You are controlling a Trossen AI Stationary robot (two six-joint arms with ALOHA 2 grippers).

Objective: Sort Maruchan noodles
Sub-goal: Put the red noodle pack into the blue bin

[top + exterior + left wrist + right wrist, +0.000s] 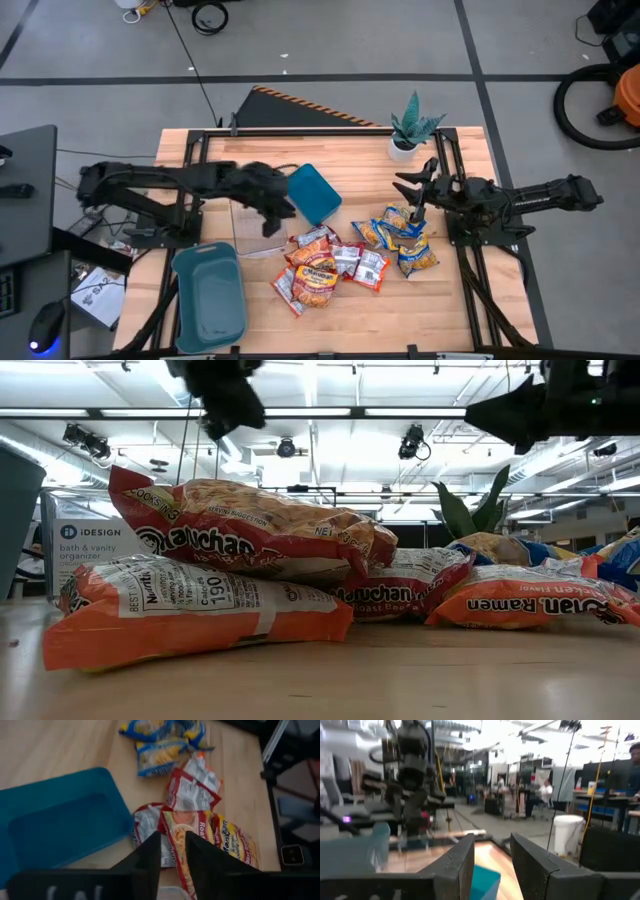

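Observation:
The noodle packets lie in two groups on the wooden table. Red-and-white and orange ones point(322, 265) point(240, 540) point(195, 835) overlap in a pile near the middle. Yellow-and-blue ones point(400, 235) point(160, 740) lie to their right. My left gripper point(275, 216) point(172, 852) hovers open above the table just left of the red pile, holding nothing. My right gripper point(413, 198) point(492, 857) hangs open above the yellow-and-blue group, level and facing the left arm, also holding nothing.
One teal tray point(313, 192) point(55, 820) lies beside my left gripper, another point(210, 295) at the near left. A clear labelled organizer bin point(85, 550) stands by the pile. A potted plant point(410, 130) sits at the far edge. Bare wood lies near the front right.

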